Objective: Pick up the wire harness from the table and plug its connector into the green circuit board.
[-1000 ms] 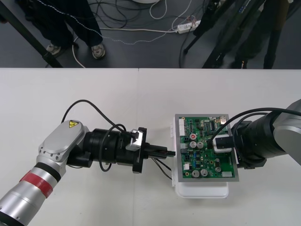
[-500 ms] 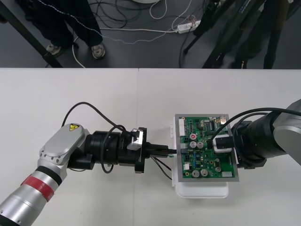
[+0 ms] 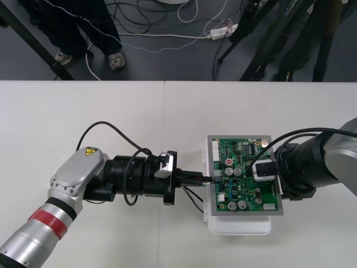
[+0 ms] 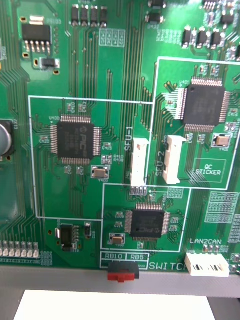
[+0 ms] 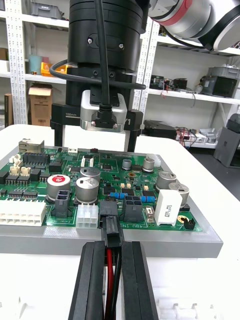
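Left fingers point(image 5: 92, 280) pinch plug point(image 5: 111, 231), up against board point(image 4: 120, 75) connector.

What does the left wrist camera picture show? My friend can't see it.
The left gripper, jaws shut on red and black wires, holds a small black plug against a connector on the green circuit board's near edge. The right gripper stands over the board's far side.
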Controlling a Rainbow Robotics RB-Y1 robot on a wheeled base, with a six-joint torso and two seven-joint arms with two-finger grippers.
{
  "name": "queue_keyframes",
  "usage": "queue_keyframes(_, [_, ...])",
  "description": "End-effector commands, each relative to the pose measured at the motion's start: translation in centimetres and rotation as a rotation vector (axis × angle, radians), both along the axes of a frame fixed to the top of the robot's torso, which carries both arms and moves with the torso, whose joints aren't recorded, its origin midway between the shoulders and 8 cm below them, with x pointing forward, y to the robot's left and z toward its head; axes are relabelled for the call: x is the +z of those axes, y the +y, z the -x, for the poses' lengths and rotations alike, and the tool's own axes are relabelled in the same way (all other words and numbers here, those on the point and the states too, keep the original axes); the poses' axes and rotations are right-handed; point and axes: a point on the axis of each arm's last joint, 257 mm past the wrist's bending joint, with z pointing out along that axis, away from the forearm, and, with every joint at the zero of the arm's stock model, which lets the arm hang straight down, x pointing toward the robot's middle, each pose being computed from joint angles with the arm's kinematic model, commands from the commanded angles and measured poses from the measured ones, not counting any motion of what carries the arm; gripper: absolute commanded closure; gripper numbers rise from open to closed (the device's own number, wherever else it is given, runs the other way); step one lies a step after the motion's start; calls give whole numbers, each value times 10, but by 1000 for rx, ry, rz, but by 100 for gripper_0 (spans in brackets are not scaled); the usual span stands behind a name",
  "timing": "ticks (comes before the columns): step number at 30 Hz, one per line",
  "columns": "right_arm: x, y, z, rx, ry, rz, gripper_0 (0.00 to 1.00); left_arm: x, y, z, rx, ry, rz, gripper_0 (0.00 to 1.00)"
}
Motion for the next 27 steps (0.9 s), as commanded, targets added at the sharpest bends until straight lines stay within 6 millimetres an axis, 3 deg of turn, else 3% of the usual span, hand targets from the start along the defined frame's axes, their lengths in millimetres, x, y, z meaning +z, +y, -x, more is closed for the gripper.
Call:
queue_keyframes(1, [11, 15, -4, 6, -28, -22, 0, 13, -11, -6, 28, -82, 33, 100])
queue_keyframes(27, [10, 15, -3, 9, -27, -18, 0, 13, -18, -2, 21, -75, 37, 100])
